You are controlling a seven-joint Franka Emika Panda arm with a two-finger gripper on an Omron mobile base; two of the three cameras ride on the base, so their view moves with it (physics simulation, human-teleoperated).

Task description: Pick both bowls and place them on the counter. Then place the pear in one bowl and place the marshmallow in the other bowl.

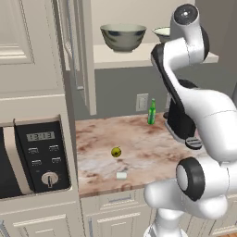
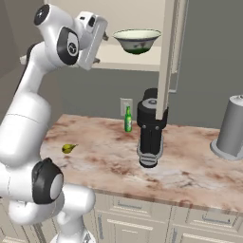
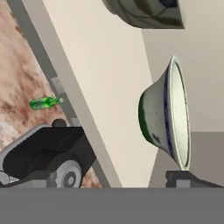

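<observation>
Glossy bowls point(image 1: 123, 36) point(image 2: 137, 40) both up on the far shelf point(image 1: 139, 56), so gripper point(image 2: 99, 47) raised beside the wide one, jaws spread wide and empty; pear point(image 1: 116, 152), marshmallow point(image 1: 121, 175) waiting on near counter point(image 1: 148, 152).

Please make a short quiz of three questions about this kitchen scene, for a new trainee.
1. True or false: both bowls already stand on the counter.
2. What lies nearer the counter's front edge: the pear or the marshmallow?
3. The gripper is: A) open, B) shut on a bowl.

Key:
1. False; the deep bowl and the shallow bowl are on the shelf.
2. The marshmallow.
3. A.
</observation>
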